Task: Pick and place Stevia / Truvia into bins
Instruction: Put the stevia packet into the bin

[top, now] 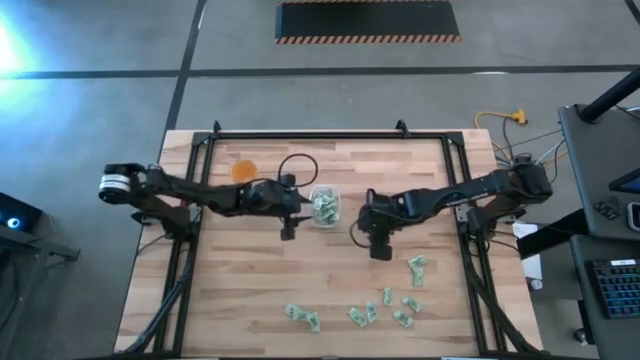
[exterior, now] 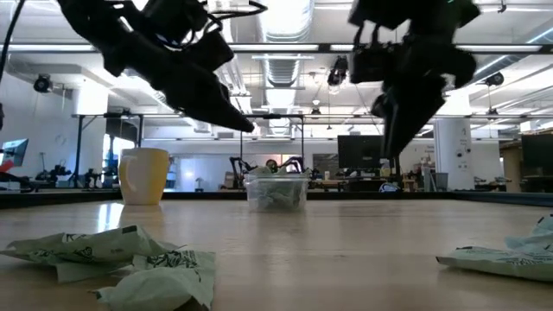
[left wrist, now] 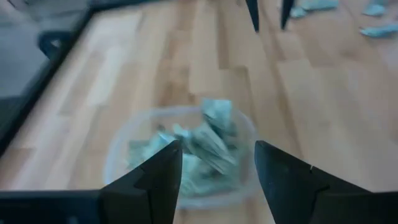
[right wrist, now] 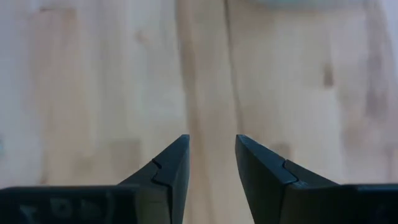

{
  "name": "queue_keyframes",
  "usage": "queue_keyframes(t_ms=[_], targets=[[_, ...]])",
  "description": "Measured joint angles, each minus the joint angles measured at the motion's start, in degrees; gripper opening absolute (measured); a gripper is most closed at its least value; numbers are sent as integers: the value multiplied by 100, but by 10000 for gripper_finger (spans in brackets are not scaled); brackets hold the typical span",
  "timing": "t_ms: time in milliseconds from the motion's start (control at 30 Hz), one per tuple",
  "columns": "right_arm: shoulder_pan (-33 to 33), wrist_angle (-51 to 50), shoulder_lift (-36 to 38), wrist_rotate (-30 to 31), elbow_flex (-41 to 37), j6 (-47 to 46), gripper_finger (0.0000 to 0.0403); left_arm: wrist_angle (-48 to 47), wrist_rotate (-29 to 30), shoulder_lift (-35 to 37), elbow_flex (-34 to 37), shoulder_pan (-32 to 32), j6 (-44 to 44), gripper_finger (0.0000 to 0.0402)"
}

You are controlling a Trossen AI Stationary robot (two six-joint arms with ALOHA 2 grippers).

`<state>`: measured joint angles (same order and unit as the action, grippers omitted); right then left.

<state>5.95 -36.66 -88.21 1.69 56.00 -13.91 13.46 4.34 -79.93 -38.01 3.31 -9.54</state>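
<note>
Sachets [exterior: 130,259] foreground | left gripper [left wrist: 217,163] open above container [left wrist: 124,155]

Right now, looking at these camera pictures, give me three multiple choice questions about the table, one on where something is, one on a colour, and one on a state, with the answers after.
1. Where is the bin?
A. Between the two grippers, beside the left gripper
B. At the table's near edge among the loose sachets
C. Off the table

2. What colour is the cup?
A. Blue
B. Orange
C. Black

3. What state is the left gripper in?
A. Shut on a sachet
B. Open and empty over the bin
C. Shut on the cup

Answers: 1 A, the high view shows the bin mid-table between the left gripper and the right gripper. 2 B, it shows orange from above. 3 B, the left wrist view shows the fingers spread with nothing between them and the filled bin below.
</note>
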Motion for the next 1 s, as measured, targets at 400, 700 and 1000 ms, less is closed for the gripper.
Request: queue_keyframes(t_ms=[400, 700, 1000], targets=[[1282, 0, 1429, 156, -1453, -2878, 121, -295, -20, 212, 161, -611, 177, 185], [2024, -5, 1877, 144, -2275, -4741, 121, -5, 6, 148, 165, -610, 182, 185], [2276, 171, 1871, 326, -2456, -4550, 121, 523, 4, 88, 150, -604, -96, 185]])
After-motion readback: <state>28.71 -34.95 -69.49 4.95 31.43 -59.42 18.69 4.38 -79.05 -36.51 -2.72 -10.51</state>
